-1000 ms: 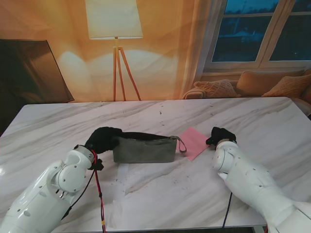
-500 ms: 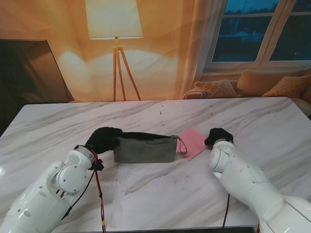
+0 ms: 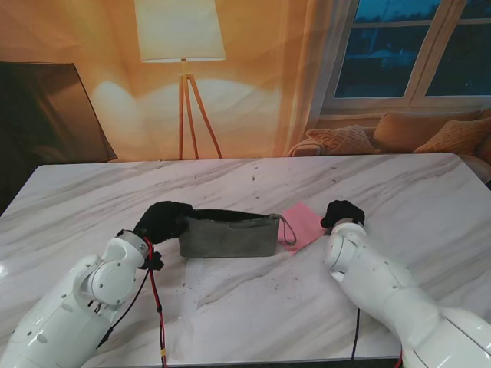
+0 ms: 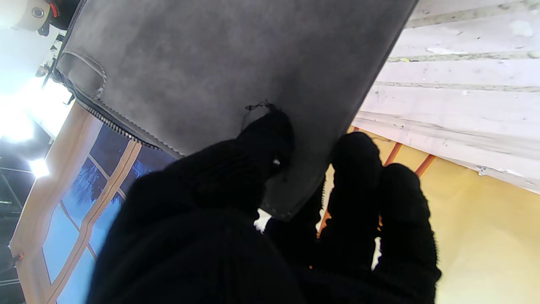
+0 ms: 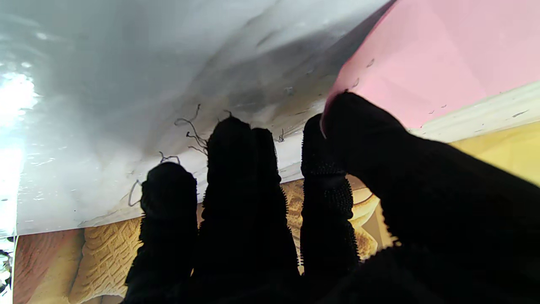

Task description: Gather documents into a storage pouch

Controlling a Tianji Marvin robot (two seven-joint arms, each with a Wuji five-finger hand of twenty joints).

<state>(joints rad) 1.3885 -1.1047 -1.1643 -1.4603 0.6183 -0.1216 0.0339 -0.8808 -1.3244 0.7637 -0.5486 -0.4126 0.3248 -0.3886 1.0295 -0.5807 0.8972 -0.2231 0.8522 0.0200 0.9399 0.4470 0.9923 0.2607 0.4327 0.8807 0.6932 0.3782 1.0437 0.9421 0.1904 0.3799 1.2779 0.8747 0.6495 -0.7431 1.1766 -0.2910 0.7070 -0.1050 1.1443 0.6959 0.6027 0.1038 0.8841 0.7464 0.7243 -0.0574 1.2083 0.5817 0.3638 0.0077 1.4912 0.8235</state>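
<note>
From the stand, the left hand [image 3: 163, 220] is gripping the grey pouch [image 3: 229, 235]'s end, open surface [image 3: 399, 184] lying beyond the right hand [image 3: 342, 212]. Its wrist view is showing thumb and forefinger pinching the pink paper [image 5: 426, 63]'s edge.

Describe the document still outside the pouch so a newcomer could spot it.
On the white marble table, look just right of the grey pouch. The pink sheet lies flat there, its corner touched by the right hand. It is the only pink thing on the table.
</note>
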